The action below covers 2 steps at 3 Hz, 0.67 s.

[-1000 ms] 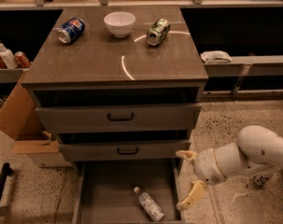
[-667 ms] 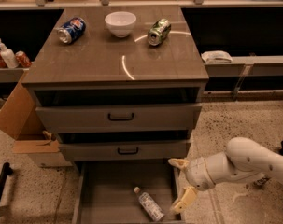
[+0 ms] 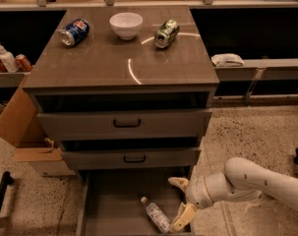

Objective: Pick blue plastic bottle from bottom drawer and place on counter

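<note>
Blue plastic bottle (image 3: 156, 216) is lying on its side in the bottom drawer (image 3: 114, 200). It sits diagonal, white cap toward the back-left, toward the right half of the floor.

Gripper (image 3: 180, 200) is down at the drawer's right side, just beside the bottle, with both fingers spread wide apart and nothing held. The bottle is left of the gap, not between the fingers. The lower finger is very near the bottle's base; can't tell if it's touching.

Risks, my read:
- Bottle is round and light, so a finger nudge would roll or spin it away across the flat floor.
- Closing from this offset likely catches one end only, so it pivots out or slips.
- Gripper is tight to the drawer's right wall and under the drawer front (image 3: 134, 158) above, so it could snag on the way in or when lifting.
- On the counter (image 3: 119, 68), both cans are lying down and would roll if bumped during placement.

Counts:
- 1 bottle in the drawer
- 2 cans on the counter: blue can (image 3: 74, 32) and green can (image 3: 166, 33)
- 1 white bowl (image 3: 126, 24)
- 2 drawer fronts with handles above
- 1 gripper, 2 fingers
</note>
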Each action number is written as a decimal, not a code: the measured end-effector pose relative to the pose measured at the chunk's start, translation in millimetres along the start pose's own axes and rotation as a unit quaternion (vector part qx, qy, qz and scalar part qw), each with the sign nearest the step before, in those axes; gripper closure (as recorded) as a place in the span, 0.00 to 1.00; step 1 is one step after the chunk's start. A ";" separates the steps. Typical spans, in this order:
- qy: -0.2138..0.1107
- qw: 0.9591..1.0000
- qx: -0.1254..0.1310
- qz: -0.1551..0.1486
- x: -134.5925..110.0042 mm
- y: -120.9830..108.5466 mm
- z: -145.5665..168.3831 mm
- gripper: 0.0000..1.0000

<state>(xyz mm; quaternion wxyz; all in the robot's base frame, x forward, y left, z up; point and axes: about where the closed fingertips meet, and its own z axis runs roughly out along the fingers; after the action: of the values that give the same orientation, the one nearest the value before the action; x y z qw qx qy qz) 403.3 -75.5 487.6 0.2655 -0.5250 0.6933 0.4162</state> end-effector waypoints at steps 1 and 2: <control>0.014 1.000 0.003 0.025 24.9 -17.1 26.2 0.00; 0.038 0.998 0.017 0.052 65.0 -38.6 65.4 0.00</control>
<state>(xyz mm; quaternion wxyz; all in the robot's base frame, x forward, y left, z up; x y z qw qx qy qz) 415.5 -56.4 390.3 0.2260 -0.4990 0.7362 0.3974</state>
